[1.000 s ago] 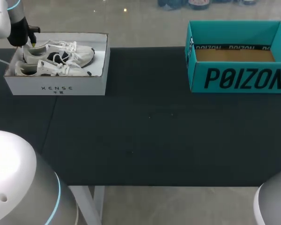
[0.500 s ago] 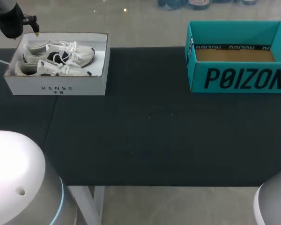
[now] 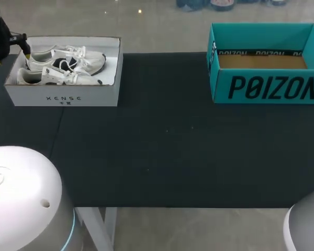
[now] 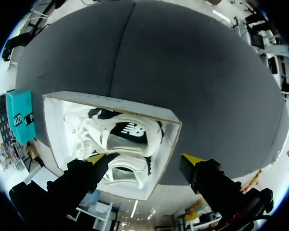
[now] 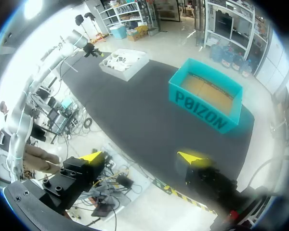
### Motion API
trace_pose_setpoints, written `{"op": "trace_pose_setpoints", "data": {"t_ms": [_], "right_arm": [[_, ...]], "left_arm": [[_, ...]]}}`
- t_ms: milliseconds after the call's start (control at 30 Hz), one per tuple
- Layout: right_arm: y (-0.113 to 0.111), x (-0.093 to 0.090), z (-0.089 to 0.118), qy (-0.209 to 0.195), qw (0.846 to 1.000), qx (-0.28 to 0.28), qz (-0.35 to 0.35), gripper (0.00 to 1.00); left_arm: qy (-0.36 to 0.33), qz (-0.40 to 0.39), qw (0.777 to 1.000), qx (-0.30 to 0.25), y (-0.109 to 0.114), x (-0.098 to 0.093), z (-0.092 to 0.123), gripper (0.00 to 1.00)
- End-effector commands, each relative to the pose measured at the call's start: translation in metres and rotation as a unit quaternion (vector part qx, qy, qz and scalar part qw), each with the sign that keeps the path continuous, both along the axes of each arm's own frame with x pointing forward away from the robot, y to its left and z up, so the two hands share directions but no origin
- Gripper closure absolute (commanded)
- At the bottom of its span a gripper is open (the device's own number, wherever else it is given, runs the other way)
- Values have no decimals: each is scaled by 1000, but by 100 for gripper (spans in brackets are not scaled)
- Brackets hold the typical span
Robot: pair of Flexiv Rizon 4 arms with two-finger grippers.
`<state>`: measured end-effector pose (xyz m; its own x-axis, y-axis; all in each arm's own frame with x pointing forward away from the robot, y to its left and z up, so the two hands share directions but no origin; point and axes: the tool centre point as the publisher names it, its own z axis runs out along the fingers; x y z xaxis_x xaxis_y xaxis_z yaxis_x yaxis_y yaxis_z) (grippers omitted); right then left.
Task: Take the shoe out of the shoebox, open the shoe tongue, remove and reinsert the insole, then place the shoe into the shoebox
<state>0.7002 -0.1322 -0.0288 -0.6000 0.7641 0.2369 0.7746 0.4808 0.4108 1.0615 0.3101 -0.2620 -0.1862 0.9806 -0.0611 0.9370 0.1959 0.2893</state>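
Observation:
A white shoebox stands at the table's back left with two white and black sneakers lying side by side in it. My left gripper hangs open above the box's left end, holding nothing. In the left wrist view the gripper is above the shoebox, its yellow tips spread wide over the shoes' heel end. My right gripper is open and empty, high above the table's near edge, far from the shoebox. It is out of the head view.
An open teal box with a brown floor stands at the back right, also seen as the teal box in the right wrist view. The dark table top stretches between the two boxes.
My left gripper has opened, risen off the shoes at the box's back left corner and drawn leftward, over the box's end. The shoes lie still.

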Motion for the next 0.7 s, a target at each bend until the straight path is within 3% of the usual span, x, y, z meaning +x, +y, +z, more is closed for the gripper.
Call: {"op": "trace_pose_setpoints", "data": {"t_ms": [33, 233, 433, 700], "right_arm": [[0, 3, 2, 3, 1000, -1, 1, 0], [0, 3, 2, 3, 1000, -1, 1, 0], [0, 3, 2, 3, 1000, -1, 1, 0], [0, 3, 2, 3, 1000, -1, 1, 0]], "left_arm": [[-2, -5, 1000, 5, 2, -30, -10, 0], [9, -24, 1000, -3, 8, -24, -19, 0], [17, -26, 999, -8, 13, -3, -25, 0], [28, -31, 999, -6, 6, 16, -37, 0]]}}
